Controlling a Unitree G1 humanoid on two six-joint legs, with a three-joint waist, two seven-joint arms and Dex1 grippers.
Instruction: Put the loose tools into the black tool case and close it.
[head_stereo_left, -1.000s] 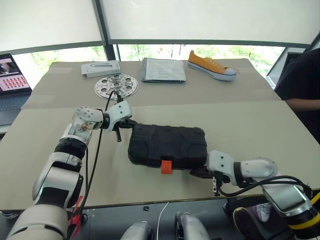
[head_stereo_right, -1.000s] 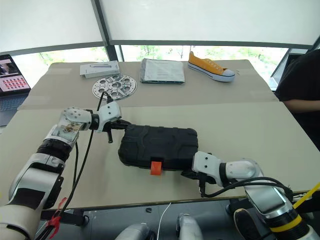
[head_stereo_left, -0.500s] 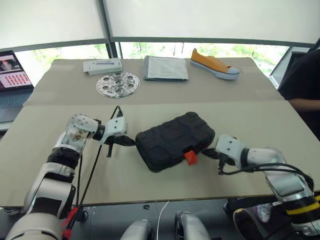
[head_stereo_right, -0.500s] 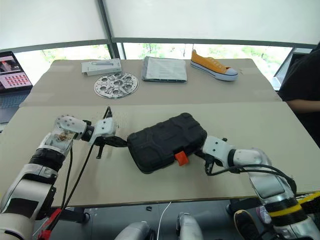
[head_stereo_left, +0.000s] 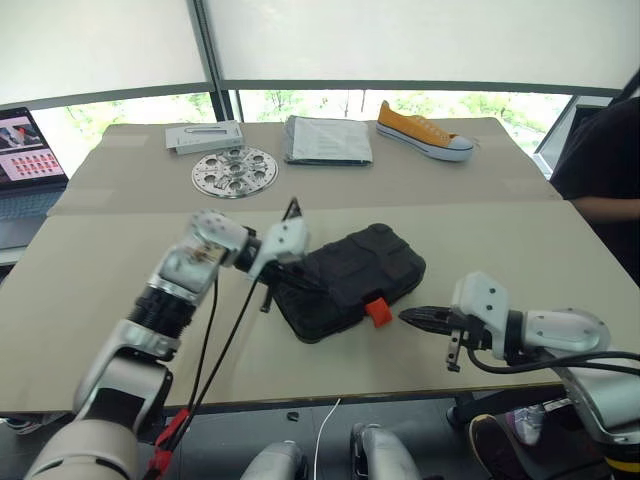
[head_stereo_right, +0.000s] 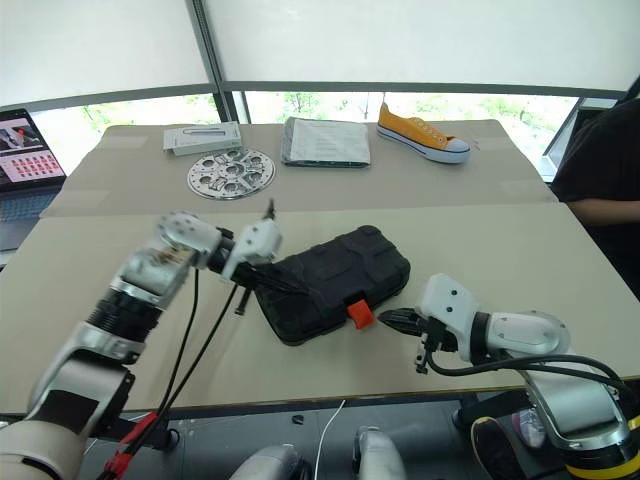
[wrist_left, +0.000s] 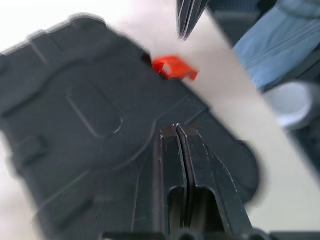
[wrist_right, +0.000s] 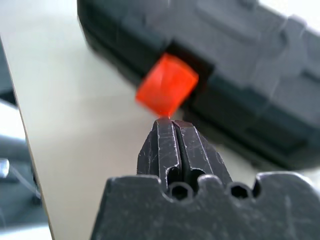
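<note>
**On the table: case got spun, latch was still sticking out**

On the table (head_stereo_left: 90, 300), head cameras first: the black tool case (head_stereo_left: 350, 280) sat closed near the front edge, but it no longer lay square to that edge like it did a second before. It had been swivelled, so its orange latch (head_stereo_left: 378, 311) faced front-right instead of straight at the robot. The left gripper (head_stereo_left: 300, 272), which had been off the case's left end, was now over its left part, fingers clenched with nothing in them. The right gripper (head_stereo_left: 415, 318) had backed off from the case's right end and hung just beside the latch, also pinched together and empty. No loose tools were lying on the table that I could spot, so my guess is they were already inside.

Left wrist camera: the clenched fingers (wrist_left: 170, 150) sat right above the ribbed lid, touching or nearly so, I couldn't tell which. The latch poked out past the lid's edge, with the other gripper's tip beyond it.

Right wrist camera: the fingertips (wrist_right: 167, 132) pointed straight at the latch (wrist_right: 166, 85), very close, contact unclear. The latch looked flipped outward rather than snapped flat.

So the turn seemed meant to bring the latch to the right arm. What's left, I reckon, is pressing it home while the left steadies the lid.
</note>
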